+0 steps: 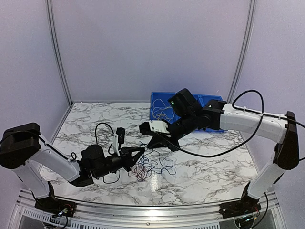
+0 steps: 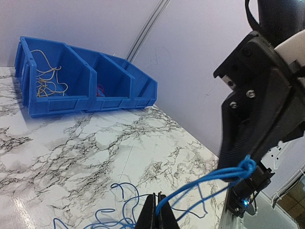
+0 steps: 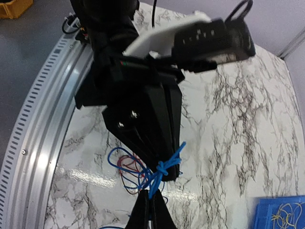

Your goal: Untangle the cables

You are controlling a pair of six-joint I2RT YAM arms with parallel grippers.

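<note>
The cables (image 1: pixel 153 165) lie as a loose bunch of thin blue and red wire on the marble table (image 1: pixel 205 162), just right of my left gripper (image 1: pixel 141 151). In the left wrist view that gripper (image 2: pixel 159 210) is shut on a blue cable (image 2: pixel 200 183), which runs up to a knot (image 2: pixel 246 166) at the other arm's fingertips. My right gripper (image 1: pixel 150 145) meets the left one tip to tip above the bunch. Its own view shows it (image 3: pixel 151 202) shut on the same blue cable just below the knot (image 3: pixel 164 167), with red loops (image 3: pixel 125 160) lying underneath.
Blue bins (image 1: pixel 156 101) stand at the back of the table, partly behind the right arm. The left wrist view shows yellow-white wires (image 2: pixel 47 80) in the first bin (image 2: pixel 52 106) and a bit of red in the second. A metal rail (image 3: pixel 33 143) edges the table.
</note>
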